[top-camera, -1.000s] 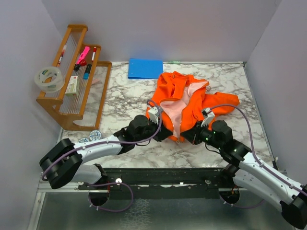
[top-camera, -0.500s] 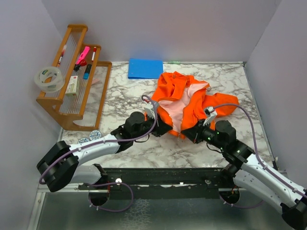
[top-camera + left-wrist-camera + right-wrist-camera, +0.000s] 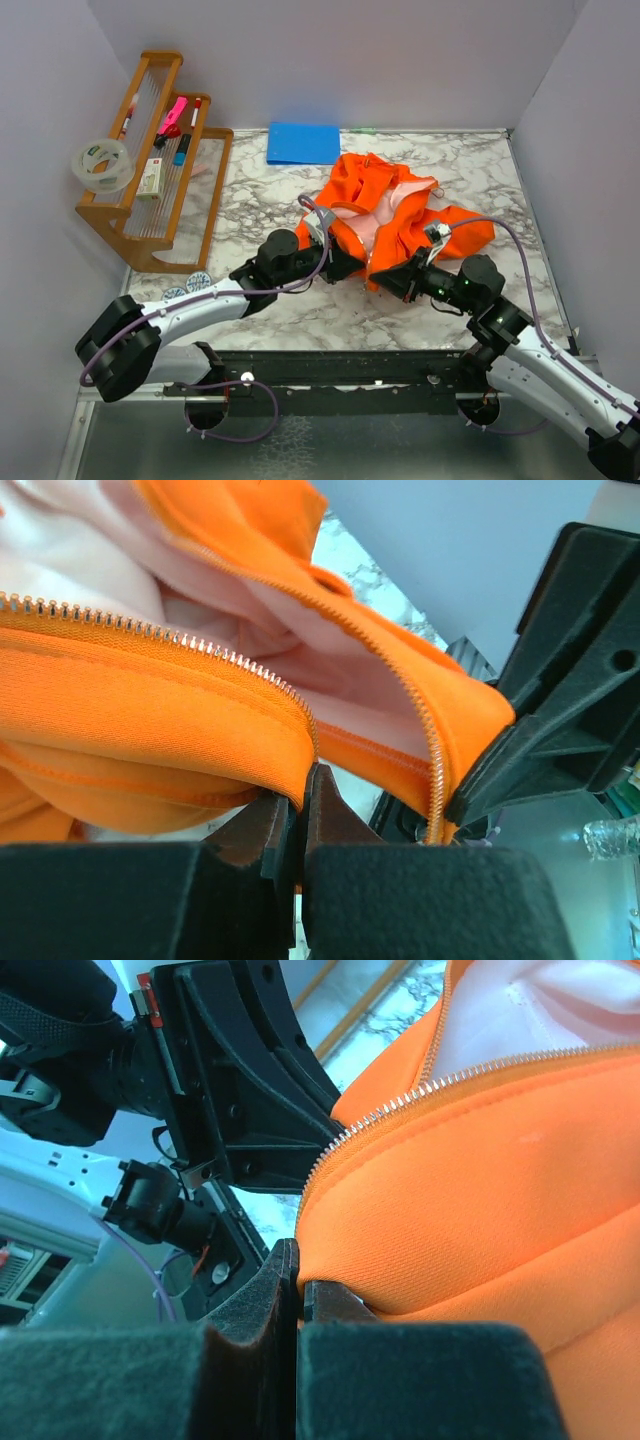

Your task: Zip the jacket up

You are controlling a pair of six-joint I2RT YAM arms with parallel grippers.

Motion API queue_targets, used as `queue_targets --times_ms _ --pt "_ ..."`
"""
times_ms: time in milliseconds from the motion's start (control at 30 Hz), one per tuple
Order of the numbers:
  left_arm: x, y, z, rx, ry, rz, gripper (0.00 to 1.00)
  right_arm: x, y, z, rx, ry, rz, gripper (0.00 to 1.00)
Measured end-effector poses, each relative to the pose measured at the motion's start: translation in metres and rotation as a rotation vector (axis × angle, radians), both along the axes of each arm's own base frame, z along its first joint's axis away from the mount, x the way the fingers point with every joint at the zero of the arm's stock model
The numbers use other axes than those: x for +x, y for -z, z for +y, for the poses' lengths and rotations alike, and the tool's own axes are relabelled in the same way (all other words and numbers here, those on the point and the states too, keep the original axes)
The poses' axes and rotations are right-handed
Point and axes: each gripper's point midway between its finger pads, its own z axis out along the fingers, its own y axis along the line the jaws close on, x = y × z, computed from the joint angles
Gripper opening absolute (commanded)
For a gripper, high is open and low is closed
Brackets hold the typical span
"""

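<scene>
The left tool (image 3: 348, 264) and right tool (image 3: 388, 278) each pinch the jacket's (image 3: 385, 205) near hem, with the zipper halves (image 3: 180, 640) running away toward the table's (image 3: 260, 200) far edge.

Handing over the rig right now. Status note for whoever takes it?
Left gripper: shut on the bottom edge of one front panel of the jacket.
Right gripper: shut on the other panel's bottom edge.
Jacket: on the table, front open, pink lining showing.
Done: both bottom corners are gripped and close together.
Left: the zipper teeth are not joined and no slider is visible. Mate the ends, then zip up.
</scene>
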Motion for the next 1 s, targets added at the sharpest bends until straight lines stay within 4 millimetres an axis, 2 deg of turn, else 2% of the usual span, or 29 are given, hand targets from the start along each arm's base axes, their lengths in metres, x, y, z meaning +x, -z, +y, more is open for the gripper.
queue_targets --times_ms 200,433,733,1000 --pt "-0.010 -0.017 0.003 -0.050 0.050 -0.092 0.00 -0.005 -0.006 0.003 0.021 -0.035 -0.020 0.00" --pt "-0.023 -0.025 0.015 -0.110 0.065 -0.172 0.00 -0.008 -0.013 -0.004 0.049 -0.012 -0.058 0.01" --pt "-0.037 -0.036 0.019 -0.207 0.104 -0.208 0.00 -0.007 -0.009 -0.004 0.094 0.001 -0.062 0.01" --pt "-0.043 -0.052 0.020 -0.289 0.124 -0.222 0.00 -0.006 -0.019 -0.001 0.159 0.000 -0.077 0.00"
